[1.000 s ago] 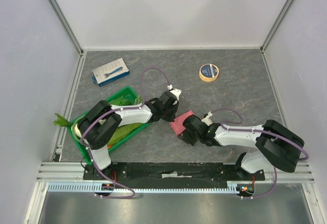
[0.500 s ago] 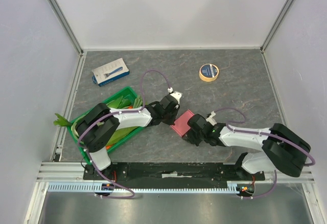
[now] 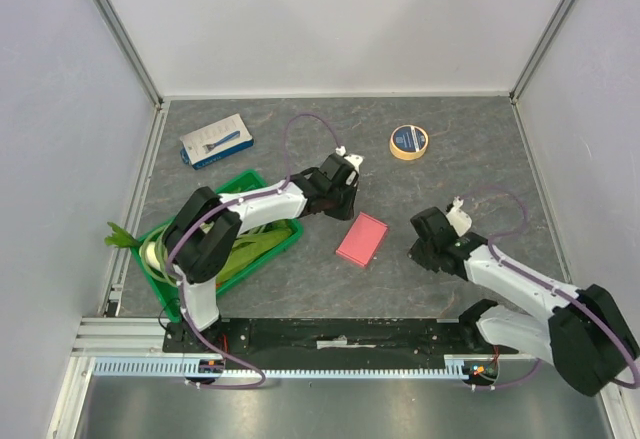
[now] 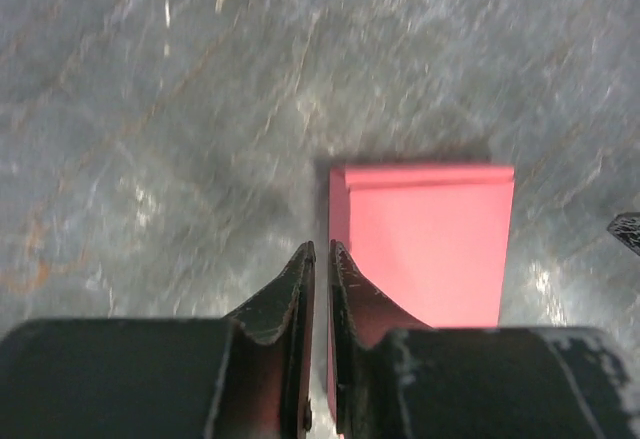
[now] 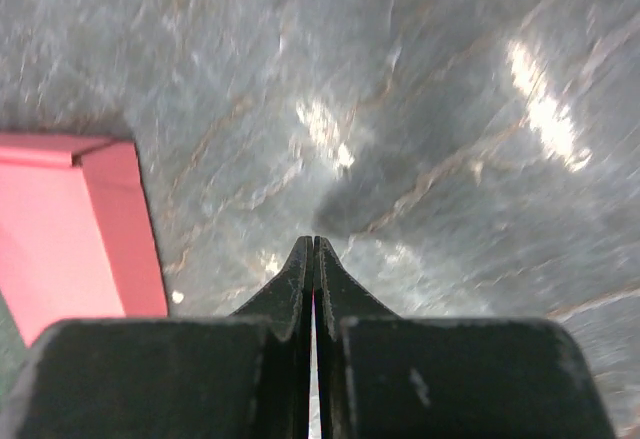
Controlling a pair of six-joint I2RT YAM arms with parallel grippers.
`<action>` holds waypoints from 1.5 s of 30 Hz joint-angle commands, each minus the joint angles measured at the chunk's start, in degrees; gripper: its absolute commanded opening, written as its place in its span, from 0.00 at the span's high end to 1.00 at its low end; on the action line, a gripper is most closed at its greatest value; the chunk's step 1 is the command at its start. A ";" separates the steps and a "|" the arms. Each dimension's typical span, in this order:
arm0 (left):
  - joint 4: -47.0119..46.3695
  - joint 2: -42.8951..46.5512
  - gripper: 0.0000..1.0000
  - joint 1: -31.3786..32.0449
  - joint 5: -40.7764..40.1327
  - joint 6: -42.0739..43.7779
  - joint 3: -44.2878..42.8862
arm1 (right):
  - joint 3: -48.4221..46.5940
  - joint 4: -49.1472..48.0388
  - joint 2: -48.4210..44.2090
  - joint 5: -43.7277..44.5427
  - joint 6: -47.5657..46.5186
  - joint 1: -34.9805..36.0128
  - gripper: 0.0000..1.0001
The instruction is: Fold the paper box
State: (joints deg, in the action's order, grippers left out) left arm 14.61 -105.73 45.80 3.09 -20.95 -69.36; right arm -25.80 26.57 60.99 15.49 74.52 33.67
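The paper box is a closed pink rectangular box lying flat on the grey table, with neither gripper touching it. My left gripper hovers just behind its far end, jaws nearly together on nothing. In the left wrist view the box lies just right of and ahead of the fingertips. My right gripper is to the right of the box, shut and empty. In the right wrist view the box's corner shows at the left edge.
A green crate of vegetables stands at the left under the left arm. A blue-and-white flat package lies at the back left. A tape roll lies at the back right. Grey walls close in the table.
Both grippers have drawn off the box. The right gripper has moved away to the right, the left one back toward the far side. The box now lies free between them.
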 commanded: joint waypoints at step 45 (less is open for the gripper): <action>2.87 -12.13 0.89 1.57 -2.82 1.17 -10.62 | -18.84 -4.18 25.85 0.66 -12.28 -6.60 1.00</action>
State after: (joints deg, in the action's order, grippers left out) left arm 15.31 -118.45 47.51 2.57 -19.40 -80.62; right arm -41.08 11.07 87.96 4.75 66.06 27.03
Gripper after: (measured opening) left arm 0.094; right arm 0.004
